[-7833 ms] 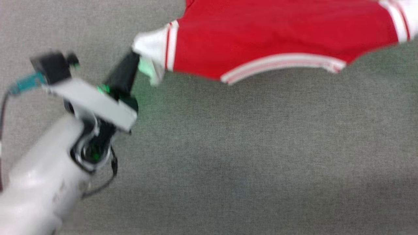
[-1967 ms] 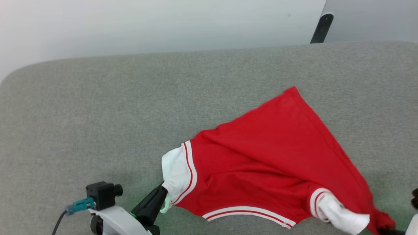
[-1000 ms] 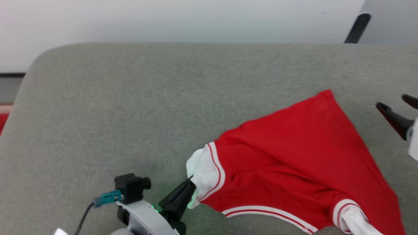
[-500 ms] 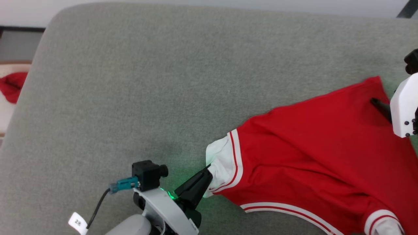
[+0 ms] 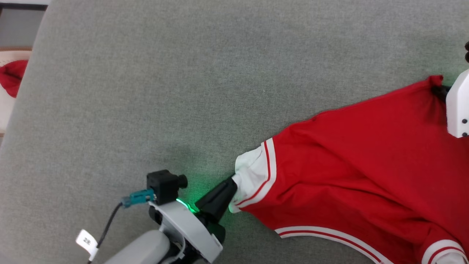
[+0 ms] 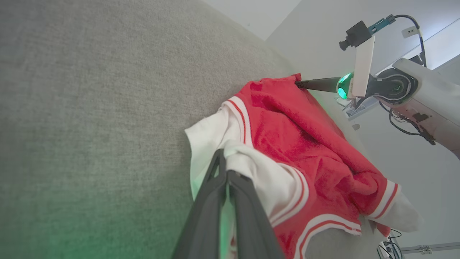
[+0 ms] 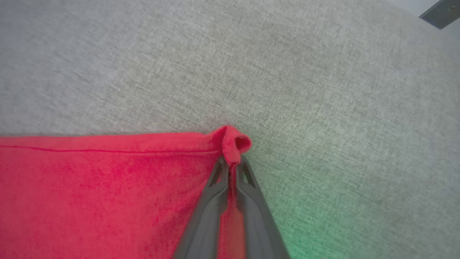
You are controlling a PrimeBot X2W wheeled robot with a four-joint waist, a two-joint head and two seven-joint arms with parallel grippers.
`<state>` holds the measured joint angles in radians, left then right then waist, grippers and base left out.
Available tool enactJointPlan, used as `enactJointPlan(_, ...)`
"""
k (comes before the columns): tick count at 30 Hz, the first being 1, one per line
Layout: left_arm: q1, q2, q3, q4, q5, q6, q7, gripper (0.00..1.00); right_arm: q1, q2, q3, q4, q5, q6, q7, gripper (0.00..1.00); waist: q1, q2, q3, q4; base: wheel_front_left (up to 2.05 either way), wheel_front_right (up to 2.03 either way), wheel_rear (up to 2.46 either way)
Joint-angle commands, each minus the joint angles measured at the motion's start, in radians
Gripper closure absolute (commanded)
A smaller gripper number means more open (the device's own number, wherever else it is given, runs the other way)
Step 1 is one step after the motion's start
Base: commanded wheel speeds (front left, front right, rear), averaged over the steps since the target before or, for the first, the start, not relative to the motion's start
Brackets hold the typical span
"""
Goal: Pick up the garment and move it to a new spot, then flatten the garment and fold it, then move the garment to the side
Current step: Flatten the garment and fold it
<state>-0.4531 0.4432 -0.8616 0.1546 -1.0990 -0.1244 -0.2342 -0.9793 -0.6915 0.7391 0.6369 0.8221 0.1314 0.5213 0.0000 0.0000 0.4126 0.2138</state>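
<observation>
Red cloth of the garment (image 5: 348, 165) lies on the grey cushion (image 5: 165, 91) in the lower right of the head view, slanting from bottom middle up to the right edge. The left gripper (image 5: 231, 187) is pinched tight on the white sleeve (image 5: 249, 172) at the low end. The right gripper (image 7: 231, 163) looks closed on the red corner (image 7: 235, 142) at the high end, though its arm hides much there. Both arms sit low, fingers pointing inward, so pulling apart should stretch it flat

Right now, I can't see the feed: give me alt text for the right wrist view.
The right tool is shut on a curled corner of the red garment, pinching its hemmed edge. The garment fills the lower left over grey upholstery, with a green glow at lower right.
</observation>
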Motion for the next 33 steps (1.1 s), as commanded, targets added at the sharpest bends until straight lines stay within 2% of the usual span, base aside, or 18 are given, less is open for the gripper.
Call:
enactJointPlan(1, -0.019, 0.008, 0.009, 0.008, 0.009, -0.006, -0.008, 1.0, 0.016, 0.01, 0.032, 0.018, 0.024, -0.001, -0.027, 1.0, 0.0, 0.0, -0.017, -0.006, 0.0, 0.0, 0.0)
enactJointPlan(7, -0.084, 0.057, 0.064, 0.032, 0.005, -0.006, -0.018, 1.0, -0.063, 0.001, 0.017, 0.033, 0.097, -0.002, -0.166, 1.0, 0.0, 0.0, -0.063, -0.02, 0.0, 0.0, 0.0)
enactJointPlan(11, -0.19, 0.09, 0.106, 0.044, -0.014, -0.007, -0.018, 1.0, -0.126, 0.001, -0.01, 0.083, 0.094, -0.001, -0.266, 1.0, 0.0, 0.0, -0.075, -0.033, 0.0, 0.0, 0.0)
enactJointPlan(14, -0.301, 0.113, 0.12, 0.053, -0.04, -0.007, 0.004, 1.0, -0.197, 0.009, -0.054, 0.144, 0.075, -0.002, -0.363, 1.0, 0.0, 0.0, -0.073, -0.045, 0.0, 0.0, 0.0)
enactJointPlan(19, -0.539, 0.141, 0.147, 0.133, -0.087, -0.006, 0.053, 1.0, -0.35, 0.065, -0.144, 0.273, 0.018, -0.002, -0.519, 1.0, 0.0, 0.0, -0.04, -0.08, 0.0, 0.0, 0.0)
enactJointPlan(20, -0.539, 0.141, 0.147, 0.133, -0.087, -0.006, 0.053, 1.0, -0.35, 0.065, -0.144, 0.273, 0.018, -0.002, -0.519, 1.0, 0.0, 0.0, -0.04, -0.08, 0.0, 0.0, 0.0)
enactJointPlan(25, -0.811, 0.117, 0.182, 0.314, -0.108, -0.004, 0.046, 1.0, -0.528, 0.125, -0.246, 0.407, -0.015, -0.002, -0.655, 1.0, 0.0, 0.0, -0.005, -0.109, 0.0, 0.0, 0.0)
enactJointPlan(30, -1.051, 0.082, 0.214, 0.487, -0.094, -0.004, 0.001, 1.0, -0.684, 0.166, -0.316, 0.489, -0.032, -0.003, -0.747, 1.0, 0.0, 0.0, 0.018, -0.136, 0.0, 0.0, 0.0)
enactJointPlan(33, -1.107, 0.053, 0.237, 0.527, -0.095, -0.004, -0.024, 1.0, -0.721, 0.178, -0.34, 0.523, -0.048, -0.004, -0.77, 1.0, 0.0, 0.0, 0.022, -0.143, 0.0, 0.0, 0.0)
